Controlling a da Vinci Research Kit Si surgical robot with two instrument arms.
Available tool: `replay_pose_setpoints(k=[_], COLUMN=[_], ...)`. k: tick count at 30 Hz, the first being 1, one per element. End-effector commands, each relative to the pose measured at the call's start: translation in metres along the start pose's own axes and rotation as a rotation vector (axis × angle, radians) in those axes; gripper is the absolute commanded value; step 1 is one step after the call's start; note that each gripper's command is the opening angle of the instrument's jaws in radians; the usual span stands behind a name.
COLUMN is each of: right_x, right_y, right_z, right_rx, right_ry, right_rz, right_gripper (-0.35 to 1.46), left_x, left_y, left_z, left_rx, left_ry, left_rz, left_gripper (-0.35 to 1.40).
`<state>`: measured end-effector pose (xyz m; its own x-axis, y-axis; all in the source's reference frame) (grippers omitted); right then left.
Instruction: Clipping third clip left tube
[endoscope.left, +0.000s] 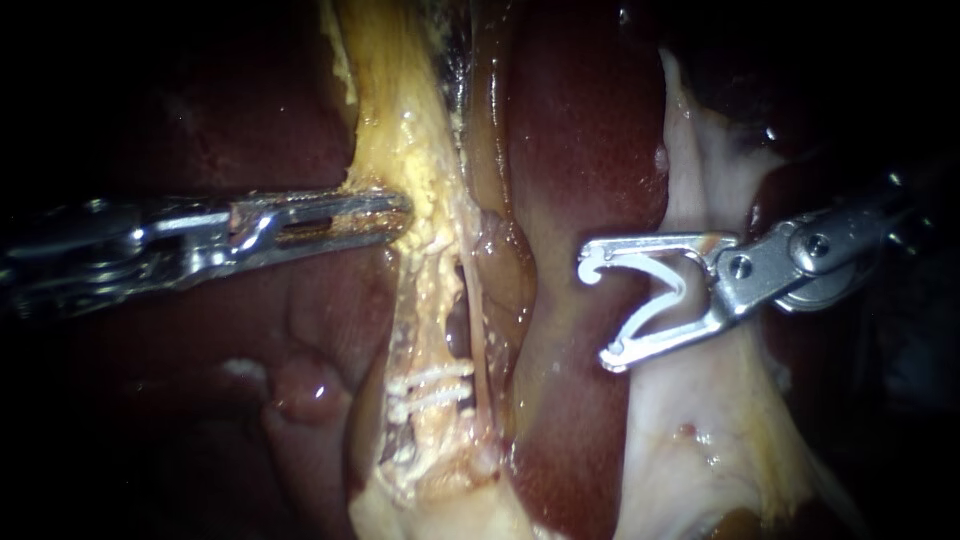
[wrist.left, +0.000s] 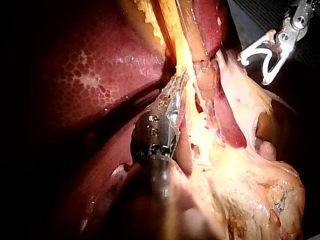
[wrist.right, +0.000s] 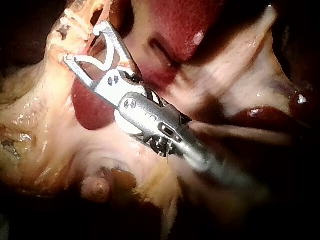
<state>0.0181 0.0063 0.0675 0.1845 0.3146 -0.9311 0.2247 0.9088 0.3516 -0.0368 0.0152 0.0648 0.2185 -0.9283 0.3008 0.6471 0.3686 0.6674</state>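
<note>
The left tube (endoscope.left: 432, 290) is a pale yellow strand running down the middle, with two white clips (endoscope.left: 435, 388) across its lower part. A dark gap separates it from an amber tube (endoscope.left: 492, 300) to its right. My left instrument (endoscope.left: 398, 212) comes in level from the left, its jaws shut on the yellow tissue (endoscope.left: 410, 150) above the tube; the left wrist view shows the same grip (wrist.left: 176, 89). My right instrument (endoscope.left: 598, 310) holds an open white clip (endoscope.left: 665, 290) in wide-standing jaws, right of both tubes and apart from them (wrist.right: 85, 42).
Dark red liver (endoscope.left: 585, 140) lies behind the tubes and at the left. A pale flap of tissue (endoscope.left: 700, 420) sits under the right instrument. A small reddish nodule (endoscope.left: 305, 392) lies at the lower left.
</note>
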Motion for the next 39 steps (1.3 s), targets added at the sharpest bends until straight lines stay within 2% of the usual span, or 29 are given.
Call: replay_pose_setpoints(k=[1, 6, 10, 14, 22, 28, 32, 39], right_x=[0.0, 0.0, -0.0002, -0.0005, -0.0007, -0.0001, 0.0003, 0.0002], right_y=[0.0, 0.0001, -0.0001, -0.0003, -0.0006, -0.001, -0.0006, 0.001], right_z=[0.0, 0.0002, 0.0005, 0.0009, 0.0021, 0.0039, 0.0053, 0.008], right_rx=[0.0, -0.004, -0.004, -0.005, 0.007, 0.034, 0.047, 0.055], right_ry=[0.001, -0.001, -0.001, 0.001, 0.008, 0.011, 0.003, 0.004], right_rz=[0.0, 0.0, -0.008, 0.078, 0.18, 0.271, 0.331, 0.415], right_gripper=[0.58, 0.59, 0.6, 0.6, 0.59, 0.59, 0.58, 0.58], left_x=[0.0, 0.0, -0.0002, -0.0011, -0.003, -0.0042, -0.0044, -0.0042], left_y=[0.0, 0.0, -0.0001, -0.0005, -0.0007, -0.0005, -0.0008, -0.0013], left_z=[0.0, -0.0001, -0.0011, -0.003, -0.0068, -0.0087, -0.0096, -0.0103], left_rx=[0.0, 0.001, 0.005, 0.011, 0.008, 0.011, 0.014, 0.013], left_ry=[0.0, 0.0, 0.004, 0.014, -0.026, -0.056, -0.063, -0.066], left_rz=[0.0, 0.001, 0.0, -0.005, -0.016, -0.024, -0.028, -0.029], left_gripper=[-0.35, -0.35, -0.35, -0.35, -0.35, -0.35, -0.35, -0.35])
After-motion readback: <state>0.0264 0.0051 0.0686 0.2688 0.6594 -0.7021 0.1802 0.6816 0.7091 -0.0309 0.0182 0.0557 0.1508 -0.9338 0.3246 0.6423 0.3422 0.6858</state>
